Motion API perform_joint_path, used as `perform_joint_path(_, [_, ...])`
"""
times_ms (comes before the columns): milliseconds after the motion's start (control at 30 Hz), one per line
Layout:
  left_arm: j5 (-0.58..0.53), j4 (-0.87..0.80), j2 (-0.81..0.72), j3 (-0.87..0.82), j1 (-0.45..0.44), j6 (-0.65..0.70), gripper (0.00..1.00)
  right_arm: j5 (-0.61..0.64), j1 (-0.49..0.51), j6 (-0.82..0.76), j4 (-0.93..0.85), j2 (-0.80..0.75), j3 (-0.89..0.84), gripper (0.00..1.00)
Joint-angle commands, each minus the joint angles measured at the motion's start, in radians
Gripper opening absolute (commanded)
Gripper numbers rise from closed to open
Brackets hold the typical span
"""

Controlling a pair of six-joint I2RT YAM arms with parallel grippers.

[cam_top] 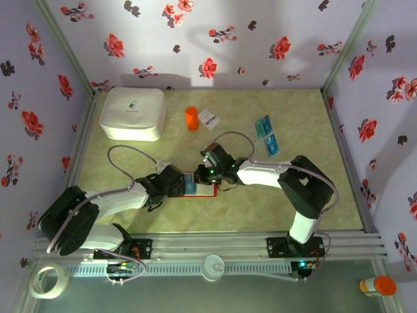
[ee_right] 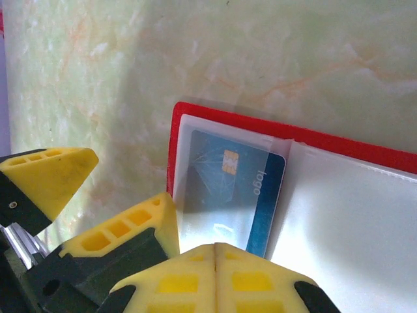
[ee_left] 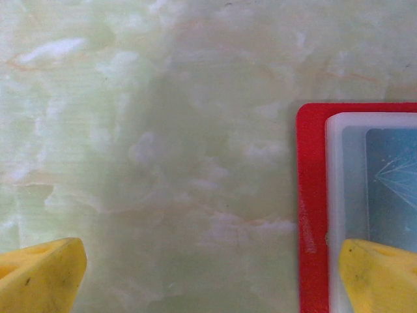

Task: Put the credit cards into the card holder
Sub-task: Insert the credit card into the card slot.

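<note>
Two grippers, one card holder, three cards.

1. Card holder [cam_top: 207, 190]: red, lying open and flat on the table [cam_top: 247, 212], pale pockets facing up.
2. Blue credit card [ee_right: 234, 189]: chip and print upward, sitting mostly under the holder's translucent pocket, in the half nearer the left arm.
3. Teal cards [cam_top: 267, 135]: a pair, just beside each other, well apart from the holder, beyond it on the right arm's side.
4. Left gripper [ee_left: 212, 261]: fingers spread wide, nothing between them. It sits at the holder's edge with one yellow finger [ee_left: 378, 274] over its rim.
5. Right gripper [ee_right: 215, 274]: fingers pressed together, tips at the near edge of the pocketed card; contact cannot be told.
6. White box [cam_top: 132, 112], orange cylinder [cam_top: 191, 118], white paper card [cam_top: 208, 117]: all beyond the holder, well apart from it.
</note>
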Motion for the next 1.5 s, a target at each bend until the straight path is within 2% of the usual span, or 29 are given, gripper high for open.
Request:
perform_joint_path(0, [-0.018, -0.015, 0.02, -0.023, 0.006, -0.023, 1.0, 0.027, 0.013, -0.013, -0.027, 0.003, -0.024, 0.07])
perform_joint_path(567, [-0.017, -0.004, 0.019, -0.028, 0.007, -0.021, 1.0, 0.043, 0.043, -0.028, -0.078, 0.123, 0.06, 0.03])
perform_joint_path(933, [-0.017, -0.073, -0.066, 0.047, 0.02, -0.013, 1.0, 0.036, 0.057, -0.021, -0.087, 0.133, 0.082, 0.03])
perform_joint_path(1033, [-0.015, -0.081, -0.075, 0.073, 0.029, -0.011, 1.0, 0.032, 0.056, -0.027, -0.094, 0.098, 0.085, 0.08])
perform_joint_path(1200, [0.005, -0.079, -0.096, 0.091, 0.057, -0.02, 1.0, 0.028, 0.046, -0.04, -0.122, 0.01, 0.095, 0.24])
perform_joint_path(1467, [0.044, -0.074, -0.128, 0.095, 0.091, -0.009, 1.0, 0.103, -0.004, -0.071, -0.195, -0.149, 0.01, 0.36])
